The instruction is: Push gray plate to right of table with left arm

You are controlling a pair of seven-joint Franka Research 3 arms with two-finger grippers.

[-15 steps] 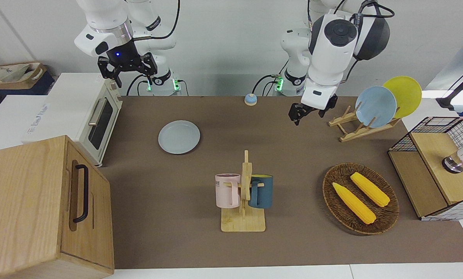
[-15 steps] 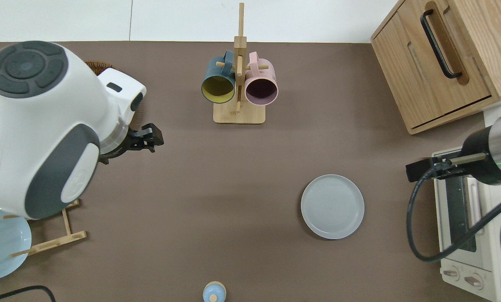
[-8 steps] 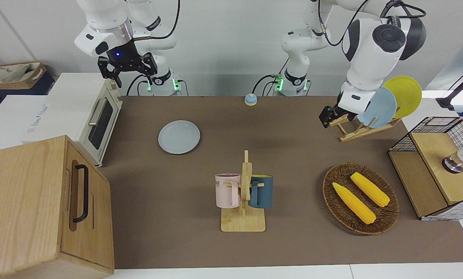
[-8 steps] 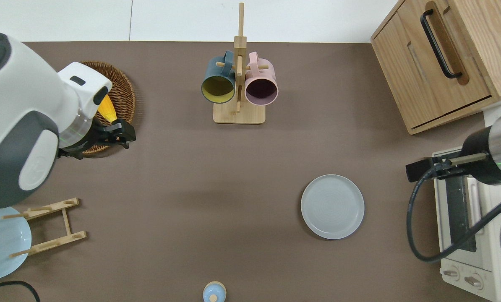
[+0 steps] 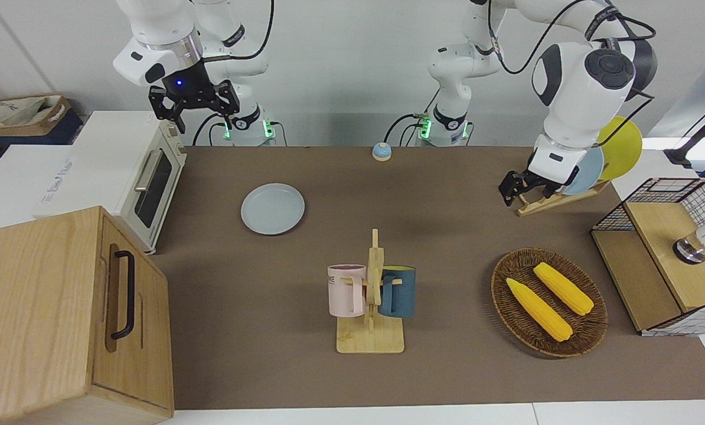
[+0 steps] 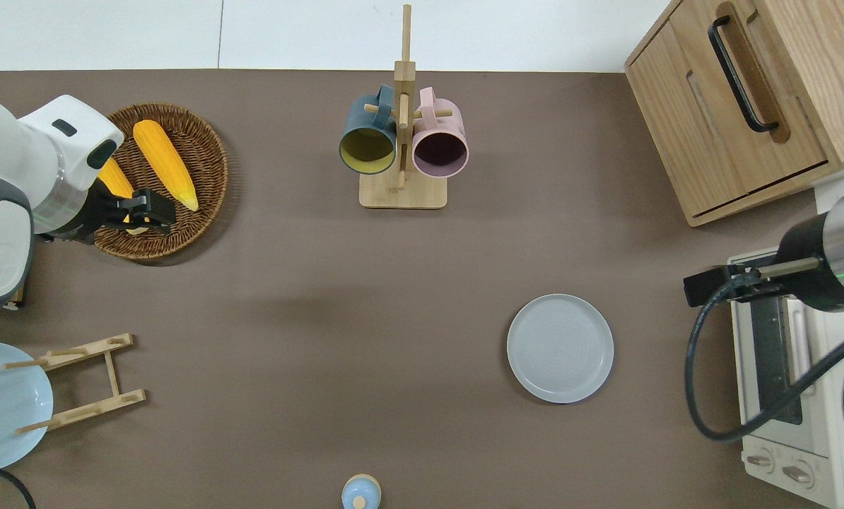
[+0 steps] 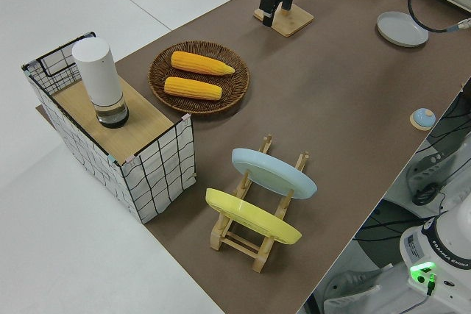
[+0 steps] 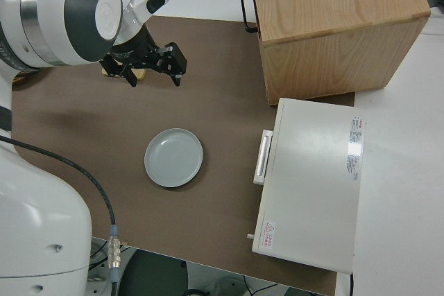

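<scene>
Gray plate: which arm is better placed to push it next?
Right, judging by position: the plate lies toward the right arm's end of the table, where the right end effector is parked; the left end effector is over the basket.

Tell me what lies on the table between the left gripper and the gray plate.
Nothing: in the overhead view the left gripper hangs over the corn basket, and only bare table stretches from there to the gray plate.
</scene>
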